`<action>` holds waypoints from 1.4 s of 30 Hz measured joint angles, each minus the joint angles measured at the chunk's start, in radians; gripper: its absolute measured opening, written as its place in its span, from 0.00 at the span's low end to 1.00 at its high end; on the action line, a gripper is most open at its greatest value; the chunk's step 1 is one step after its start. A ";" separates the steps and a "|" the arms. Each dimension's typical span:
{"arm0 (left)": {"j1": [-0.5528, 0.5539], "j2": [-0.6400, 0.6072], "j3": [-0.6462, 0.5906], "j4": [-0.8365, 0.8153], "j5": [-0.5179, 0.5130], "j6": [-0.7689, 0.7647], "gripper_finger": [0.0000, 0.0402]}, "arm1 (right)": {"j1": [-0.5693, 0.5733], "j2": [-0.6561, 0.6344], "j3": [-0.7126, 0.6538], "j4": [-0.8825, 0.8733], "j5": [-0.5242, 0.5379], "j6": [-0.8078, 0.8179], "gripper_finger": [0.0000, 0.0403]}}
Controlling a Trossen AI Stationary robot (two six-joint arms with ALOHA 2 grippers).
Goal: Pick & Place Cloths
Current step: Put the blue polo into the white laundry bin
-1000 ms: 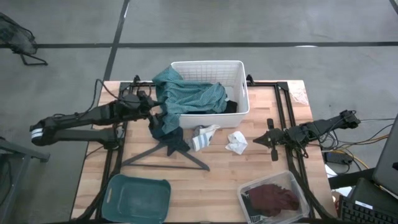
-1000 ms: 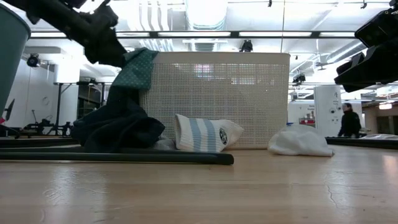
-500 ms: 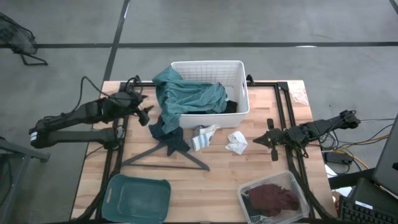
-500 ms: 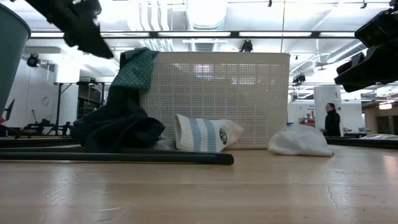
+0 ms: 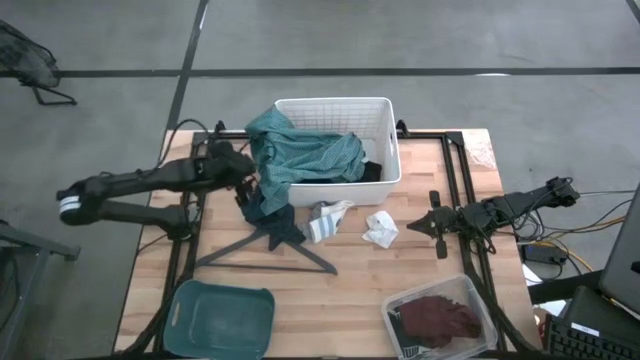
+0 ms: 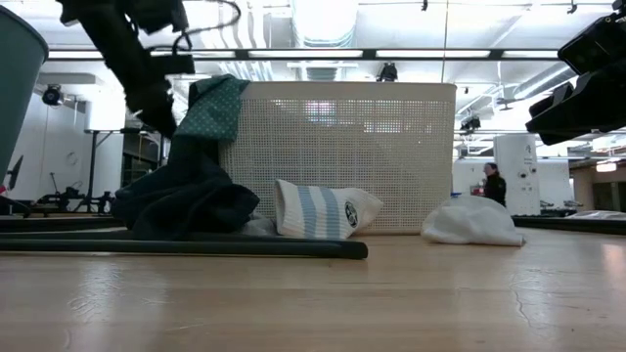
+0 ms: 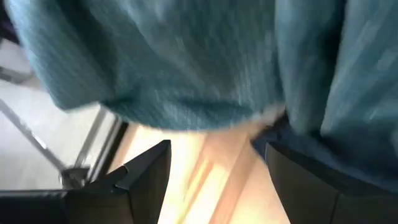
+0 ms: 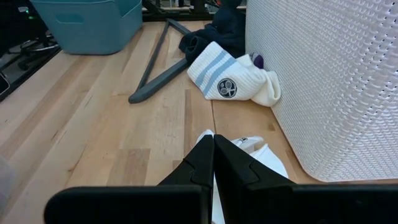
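A large teal-green cloth point(image 5: 300, 155) is draped over the left wall of a white basket point(image 5: 385, 140), and its lower end hangs partway down the basket's side. In the left wrist view the teal-green cloth point(image 7: 186, 62) fills the picture ahead of the fingers. My left gripper point(image 5: 246, 182) point(image 6: 164, 119) point(image 7: 217, 171) is open beside that hanging part, close to it. A navy cloth point(image 5: 270, 215) lies below it on a dark hanger point(image 5: 265, 255). A striped white sock point(image 5: 328, 220) point(image 8: 227, 78) and a small white cloth point(image 5: 380, 230) lie in front of the basket. My right gripper point(image 5: 437, 228) point(image 8: 213, 149) is shut, above the table right of the white cloth.
A teal bin point(image 5: 222, 318) stands at the near left. A clear tub point(image 5: 470, 295) at the near right holds a maroon cloth point(image 5: 438, 318). Black frame rails point(image 5: 465, 190) run along both sides of the table. A person point(image 6: 494, 186) stands far off in the room.
My left gripper drew back from the teal-green cloth toward the table's left edge and upward. It then came back toward the cloth, lower and tipped downward. The cloths have stayed where they were.
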 joint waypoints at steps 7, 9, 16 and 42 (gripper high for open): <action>-0.011 0.081 0.000 0.064 0.035 -0.026 0.66 | 0.000 0.000 0.000 0.000 0.000 0.000 0.02; -0.012 0.090 0.000 0.095 0.037 -0.021 0.66 | 0.000 0.000 0.000 0.000 0.000 0.000 0.02; -0.012 0.080 0.000 0.172 0.034 -0.015 0.66 | 0.000 0.000 0.000 0.000 0.000 0.000 0.02; -0.015 -0.048 0.157 0.215 0.199 0.060 0.01 | 0.000 0.000 0.000 0.000 0.000 0.000 0.02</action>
